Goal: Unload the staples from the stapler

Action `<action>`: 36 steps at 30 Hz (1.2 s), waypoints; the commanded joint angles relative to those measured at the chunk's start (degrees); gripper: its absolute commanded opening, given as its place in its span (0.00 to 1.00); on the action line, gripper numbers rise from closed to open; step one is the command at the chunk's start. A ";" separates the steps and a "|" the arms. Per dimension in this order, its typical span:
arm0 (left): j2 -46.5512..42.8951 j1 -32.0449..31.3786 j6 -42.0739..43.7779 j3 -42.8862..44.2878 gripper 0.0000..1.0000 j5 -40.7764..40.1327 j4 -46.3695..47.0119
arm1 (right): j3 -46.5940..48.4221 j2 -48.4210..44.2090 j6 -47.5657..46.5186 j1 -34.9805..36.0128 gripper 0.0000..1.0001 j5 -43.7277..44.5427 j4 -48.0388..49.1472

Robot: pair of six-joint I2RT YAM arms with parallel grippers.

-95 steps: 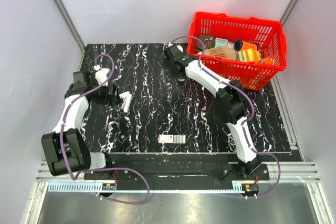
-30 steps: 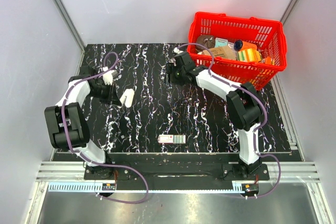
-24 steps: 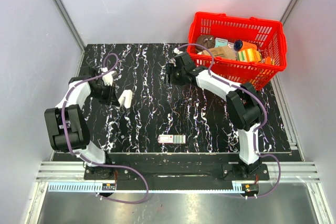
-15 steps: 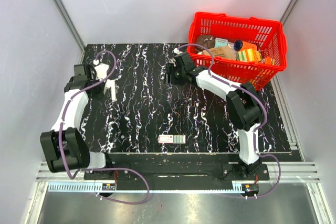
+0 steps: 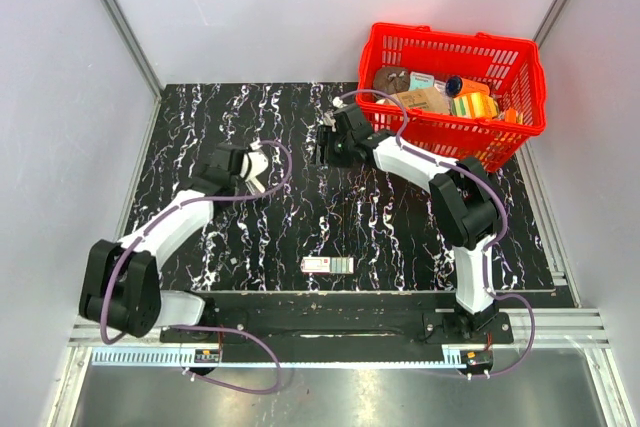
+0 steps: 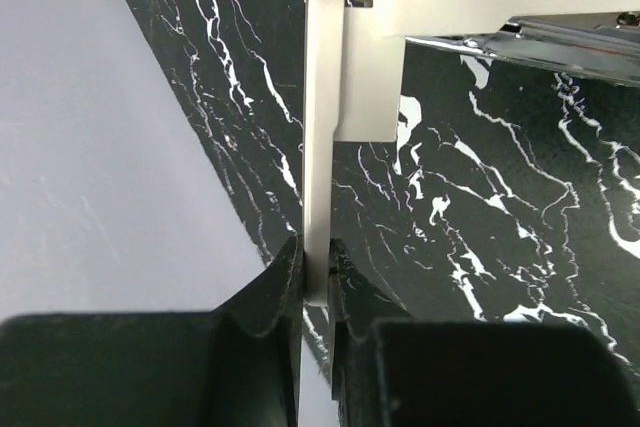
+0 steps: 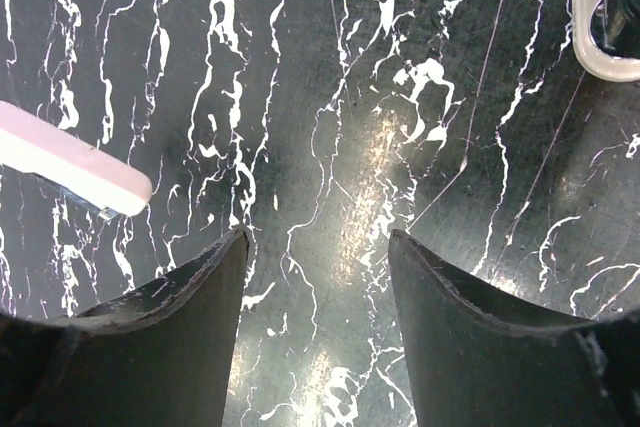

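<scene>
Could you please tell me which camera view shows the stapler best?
The left wrist view: the stapler fills it, hinged open, one arm pinched in the left tool. The top view shows only a small white shape; the right wrist view a white end, probably it.

Stapler (image 5: 254,169): white plastic, two slim arms hinged at one end.
Pose: swung wide open, arms roughly square to each other.
Place: one arm's end pinched in the left gripper (image 6: 315,282), over the table (image 5: 300,232), left of middle.
Staples: perhaps in the shiny metal rail (image 6: 560,45); unclear.
</scene>
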 commanded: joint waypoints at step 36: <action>16.27 -2.14 -22.41 20.24 0.66 9.94 -13.52 | 5.15 0.34 -3.43 -2.07 0.83 6.54 0.88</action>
